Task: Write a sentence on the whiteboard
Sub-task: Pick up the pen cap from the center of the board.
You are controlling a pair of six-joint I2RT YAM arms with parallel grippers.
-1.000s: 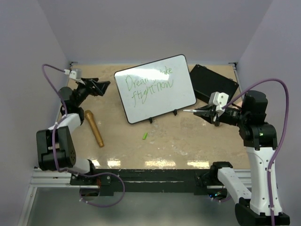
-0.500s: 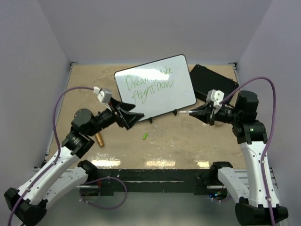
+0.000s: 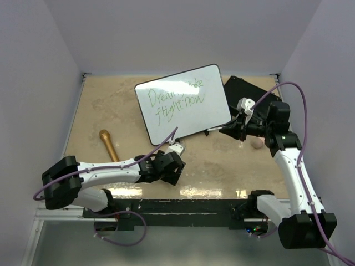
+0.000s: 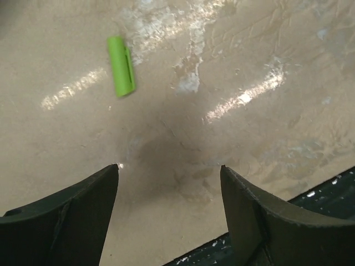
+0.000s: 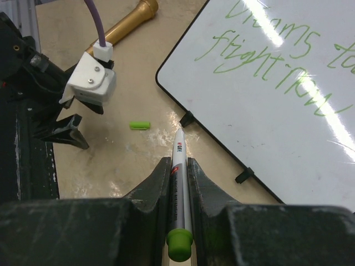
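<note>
The whiteboard [image 3: 183,102] stands tilted at the table's middle back, with green writing "Dreams take flight now"; it also shows in the right wrist view [image 5: 277,83]. My right gripper [image 3: 230,130] is shut on a white marker [image 5: 180,177] with a green end. The marker's tip points at the board's lower right edge. My left gripper [image 3: 169,166] is open and empty, pointing down at the table near its front edge [image 4: 169,166]. A small green cap [image 4: 121,65] lies on the table ahead of its fingers, apart from them. The cap also shows in the right wrist view [image 5: 140,125].
A flat black board [image 3: 252,97] lies at the back right, partly behind my right arm. A gold cylinder [image 3: 110,149] lies at the left. A small pale object [image 3: 256,143] sits below my right wrist. The table's black front rail [image 4: 310,210] is close to my left gripper.
My left arm has swung from the far left across to the front middle and come down by the green cap. My right gripper has lowered the marker near the whiteboard.
</note>
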